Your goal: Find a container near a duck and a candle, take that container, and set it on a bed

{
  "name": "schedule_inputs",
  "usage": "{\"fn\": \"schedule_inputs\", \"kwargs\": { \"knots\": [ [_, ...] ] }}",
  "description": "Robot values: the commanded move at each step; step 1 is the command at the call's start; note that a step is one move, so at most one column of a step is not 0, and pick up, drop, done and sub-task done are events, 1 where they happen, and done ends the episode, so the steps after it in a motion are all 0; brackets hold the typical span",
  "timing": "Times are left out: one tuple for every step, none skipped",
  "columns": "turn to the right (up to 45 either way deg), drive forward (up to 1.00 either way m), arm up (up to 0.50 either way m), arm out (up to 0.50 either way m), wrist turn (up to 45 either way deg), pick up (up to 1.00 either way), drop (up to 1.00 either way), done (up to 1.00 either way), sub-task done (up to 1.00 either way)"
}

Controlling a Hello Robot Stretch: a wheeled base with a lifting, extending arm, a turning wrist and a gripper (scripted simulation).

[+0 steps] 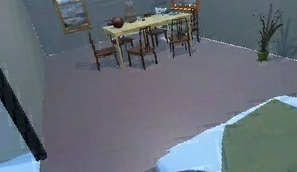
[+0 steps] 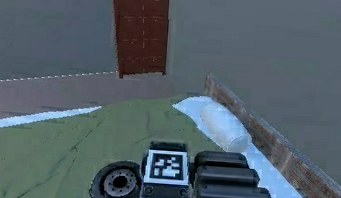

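Bed (image 2: pixel 65 145): big, green cover, near, behind arm. Dresser (image 2: pixel 141 30): far, at wall. Pillow (image 2: pixel 222 121): right, on bed. Arm (image 2: pixel 223 186): near, low. Jaws: right of arm tip, cannot tell if gripping or let go. Container: cannot tell where. Likely putting-down step: reach over flat green part, away from pillow, lower slow.

dining table (image 1: pixel 145 21) + chairs (image 1: pixel 140 50) | windows (image 1: pixel 70 6) | pinkish floor (image 1: pixel 110 111) | wooden dresser (image 2: pixel 141 30)

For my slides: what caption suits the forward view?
Far dining table with chairs, potted plant at right, green-covered bed corner in foreground.
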Motion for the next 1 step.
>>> {"fn": "schedule_inputs", "kwargs": {
  "knots": [
    [0.0, 0.00, 0.00, 0.48, 0.0, 0.00, 0.00, 0.00, 0.00]
  ]
}}
